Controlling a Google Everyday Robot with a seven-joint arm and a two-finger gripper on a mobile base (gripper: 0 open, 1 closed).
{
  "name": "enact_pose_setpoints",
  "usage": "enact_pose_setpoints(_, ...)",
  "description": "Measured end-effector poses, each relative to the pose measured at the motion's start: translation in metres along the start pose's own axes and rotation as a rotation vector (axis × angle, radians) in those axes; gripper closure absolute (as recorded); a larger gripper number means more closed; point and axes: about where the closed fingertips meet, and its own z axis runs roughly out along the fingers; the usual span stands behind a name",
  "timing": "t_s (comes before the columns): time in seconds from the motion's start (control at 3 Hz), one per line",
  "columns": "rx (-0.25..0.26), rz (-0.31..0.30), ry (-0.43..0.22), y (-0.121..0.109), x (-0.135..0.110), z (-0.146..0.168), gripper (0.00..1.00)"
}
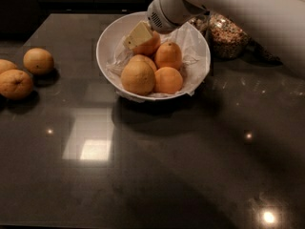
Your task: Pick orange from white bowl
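The white bowl [200, 46], lined with crumpled white paper, stands at the back middle of the dark counter. It holds several fruits: a deep orange one [168, 55] at the back right, another [168, 80] at the front right, a larger, paler yellow-orange one [137, 77] at the front left, and an orange [152, 46] at the back, partly hidden. My gripper [138, 36] reaches down into the bowl from the upper right. Its pale tip lies against the upper left side of that back orange.
Three duller oranges lie on the counter at the left: one [38, 61] at the back, one [15, 83] in front, one [4, 65] at the edge. A glass jar of grain [229, 38] stands right of the bowl, under my white arm [248, 13].
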Motion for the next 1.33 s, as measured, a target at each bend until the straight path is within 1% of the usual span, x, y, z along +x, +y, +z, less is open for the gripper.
enact_pose_setpoints(0.33, 0.013, 0.016, 0.0, -0.006, 0.005, 0.016, 0.19)
enact_pose_setpoints(0.67, 0.012, 0.017, 0.0, -0.006, 0.005, 0.017, 0.19)
enact_pose_setpoints(1.33, -0.003, 0.057, 0.024, -0.008, 0.015, 0.036, 0.2)
